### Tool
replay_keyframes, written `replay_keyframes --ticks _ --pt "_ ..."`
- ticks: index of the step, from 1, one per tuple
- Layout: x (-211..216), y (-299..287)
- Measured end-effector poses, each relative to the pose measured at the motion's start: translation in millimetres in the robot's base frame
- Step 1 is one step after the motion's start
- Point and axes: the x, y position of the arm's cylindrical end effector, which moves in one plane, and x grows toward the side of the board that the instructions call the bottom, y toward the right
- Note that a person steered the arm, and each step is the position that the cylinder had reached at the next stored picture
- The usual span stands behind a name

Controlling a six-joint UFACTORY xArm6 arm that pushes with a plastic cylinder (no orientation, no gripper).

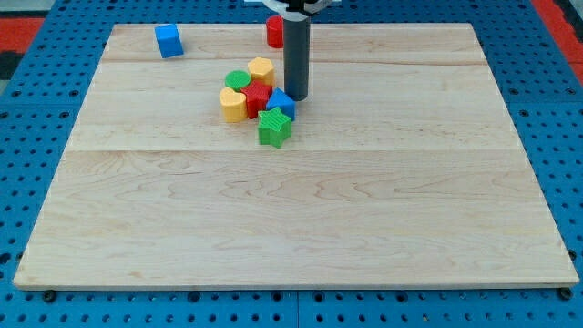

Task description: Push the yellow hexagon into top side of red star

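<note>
**Hexagon at the star's top, task near done**

Camera view: the yellow hexagon (260,69) sat touching the red star (258,96) at its 12 o'clock. My tip (297,97), a bare rod tool with nothing to open or close, stood at the star's 3 o'clock, beside the blue block (281,102).

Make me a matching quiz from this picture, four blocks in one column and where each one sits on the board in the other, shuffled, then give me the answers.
Column one:
1. blue cube
2. red cylinder
3. yellow hexagon
4. green star

Column two:
A. top of the central cluster, just left of my tip
B. alone near the board's top left corner
C. bottom of the central cluster, at the view's bottom side
D. at the board's top edge, partly behind the rod

Pairs: 1-B, 2-D, 3-A, 4-C
</note>
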Motion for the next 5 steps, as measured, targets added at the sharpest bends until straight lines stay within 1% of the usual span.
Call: replay_keyframes --ticks 2,4,5 --pt "-40.5 13.5" --pt "-66.3 -20.2" --pt "-66.3 -54.3"
